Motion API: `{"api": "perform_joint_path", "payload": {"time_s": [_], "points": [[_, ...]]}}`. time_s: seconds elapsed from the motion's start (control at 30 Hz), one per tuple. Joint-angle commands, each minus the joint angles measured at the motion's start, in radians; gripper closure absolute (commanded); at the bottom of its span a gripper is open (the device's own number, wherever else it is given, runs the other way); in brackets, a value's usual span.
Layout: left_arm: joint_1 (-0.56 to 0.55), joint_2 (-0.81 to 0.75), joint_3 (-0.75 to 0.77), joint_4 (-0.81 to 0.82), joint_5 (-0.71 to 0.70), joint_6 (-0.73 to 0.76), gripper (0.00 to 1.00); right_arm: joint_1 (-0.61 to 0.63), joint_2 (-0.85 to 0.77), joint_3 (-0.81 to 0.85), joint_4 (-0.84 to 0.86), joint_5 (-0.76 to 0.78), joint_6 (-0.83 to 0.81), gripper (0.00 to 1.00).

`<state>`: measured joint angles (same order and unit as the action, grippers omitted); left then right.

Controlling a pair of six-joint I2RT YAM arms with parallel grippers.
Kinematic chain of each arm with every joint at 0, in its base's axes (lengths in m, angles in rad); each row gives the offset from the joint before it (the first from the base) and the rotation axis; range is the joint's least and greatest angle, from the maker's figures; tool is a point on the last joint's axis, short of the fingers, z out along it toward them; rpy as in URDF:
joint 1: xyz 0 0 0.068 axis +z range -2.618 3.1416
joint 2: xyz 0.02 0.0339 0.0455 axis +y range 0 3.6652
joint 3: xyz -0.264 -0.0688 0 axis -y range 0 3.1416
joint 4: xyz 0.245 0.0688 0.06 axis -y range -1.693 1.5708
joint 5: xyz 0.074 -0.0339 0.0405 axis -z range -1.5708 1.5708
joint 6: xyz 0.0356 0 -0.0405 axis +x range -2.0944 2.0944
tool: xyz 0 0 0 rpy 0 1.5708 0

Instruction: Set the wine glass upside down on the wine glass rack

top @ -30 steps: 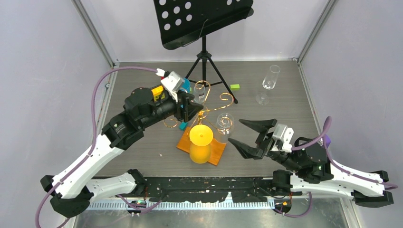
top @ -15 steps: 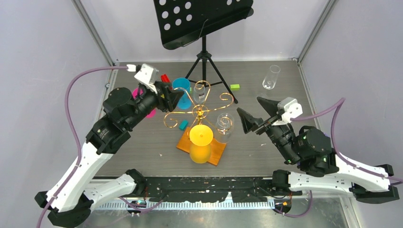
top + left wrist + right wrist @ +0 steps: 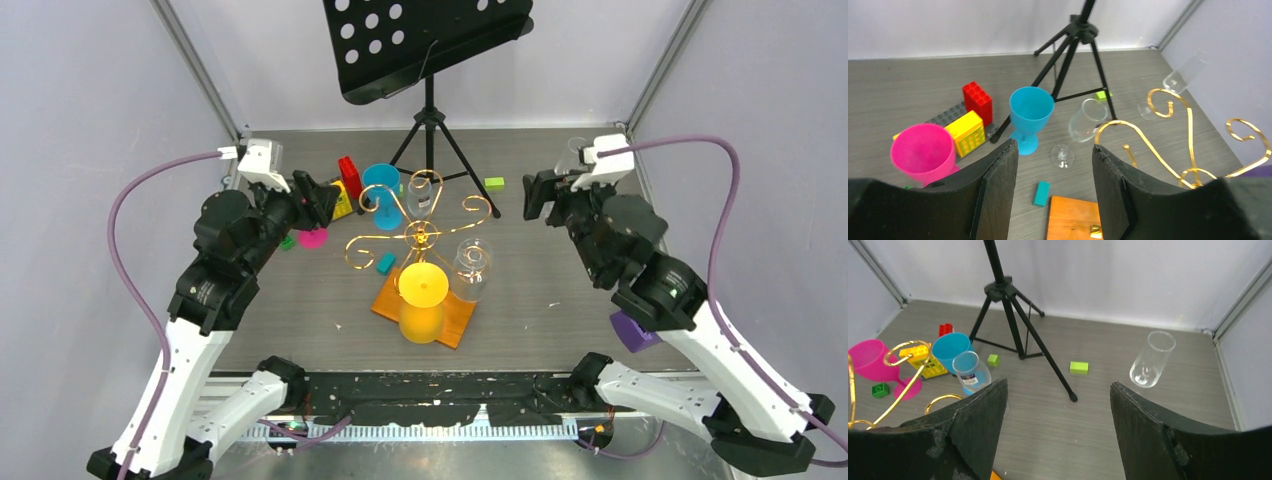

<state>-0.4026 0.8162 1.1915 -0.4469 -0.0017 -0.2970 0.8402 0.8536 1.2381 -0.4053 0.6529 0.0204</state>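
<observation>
**Status.** Both pincers stand open and empty. The left pincer [image 3: 1053, 148] hangs over the left side of the desk [image 3: 560, 270], facing the rack [image 3: 420, 237]. The right pincer [image 3: 1058, 386] hangs at the far right, facing the tripod [image 3: 1007, 315].

**Rack.** It stands upright at mid-desk on its orange base [image 3: 458, 325]. A yellow glass [image 3: 422, 290] hangs inverted from it. A hanging clear glass [image 3: 472, 262] appears to sit just beside the yellow one.

**Glasses not yet racked.** All stand upright on the desk (which one the task means cannot be told):
- the pink glass [image 3: 923, 152];
- the blue glass [image 3: 1030, 112];
- a clear stemmed glass [image 3: 1083, 120], just beside a tripod leg;
- a tall clear glass [image 3: 1152, 359], near the far right corner.

**Step in hand, as judged.** Selection and approach; no grasp has been made.

**Next move.**
1. Lower one pincer onto a glass.
2. Close on the bowl or stem.
3. Lift and invert the glass.
4. Slide the stem into a free loop so that the foot rests on the wire.

Keep clear of the glasses hanging there.
</observation>
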Motion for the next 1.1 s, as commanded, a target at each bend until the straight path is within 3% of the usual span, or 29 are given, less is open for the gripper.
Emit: {"api": "perform_joint_path", "payload": {"time_s": [0.0,0.1,0.43,0.57,0.7,1.07], "points": [[0.062,0.002,-0.011,-0.065,-0.047,-0.041,0.45,-0.096,0.074,0.067,-0.139,-0.162,0.145,0.19],[0.108,0.001,-0.036,-0.078,-0.034,-0.065,0.45,-0.159,0.122,0.101,-0.197,-0.181,0.186,0.19],[0.127,-0.018,-0.061,-0.063,0.041,-0.071,0.47,-0.589,0.224,0.134,-0.211,-0.441,0.301,0.19],[0.127,-0.026,-0.06,-0.067,0.042,-0.051,0.47,-0.633,0.253,0.142,-0.192,-0.516,0.312,0.19],[0.128,0.003,-0.051,-0.138,-0.095,-0.054,0.47,-0.636,0.252,0.121,-0.166,-0.57,0.327,0.19],[0.197,0.249,-0.035,-0.085,-0.155,-0.043,0.53,-0.636,0.188,0.036,-0.164,-0.631,0.314,0.2]]}}
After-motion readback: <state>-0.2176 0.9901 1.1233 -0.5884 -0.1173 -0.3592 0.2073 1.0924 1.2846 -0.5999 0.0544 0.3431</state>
